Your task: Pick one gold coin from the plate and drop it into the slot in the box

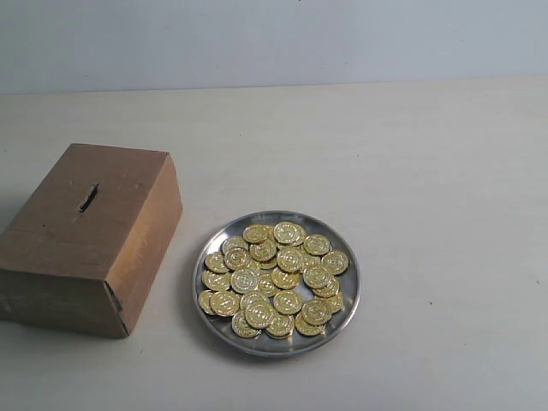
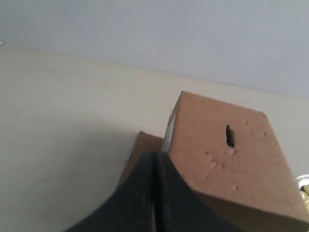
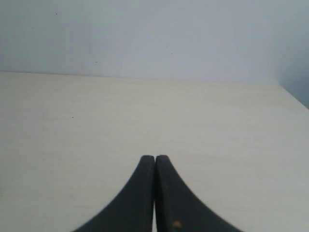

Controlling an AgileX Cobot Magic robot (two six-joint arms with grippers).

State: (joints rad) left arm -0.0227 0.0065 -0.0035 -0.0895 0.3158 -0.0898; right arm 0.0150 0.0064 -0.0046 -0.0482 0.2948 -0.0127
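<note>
Jaws of the left gripper (image 2: 154, 154) are pressed together and empty in the left wrist view, hiding the near corner of the cardboard box (image 2: 222, 164). The slot (image 2: 229, 136) shows on its top face, and only a sliver of the plate (image 2: 304, 180) enters the frame edge. In the right wrist view, the right gripper (image 3: 154, 157) is likewise closed and empty over the bare table (image 3: 145, 106). In the exterior view, the box sits just beside the plate, apart, where gold coins (image 1: 274, 278) overlap too much to count.
</note>
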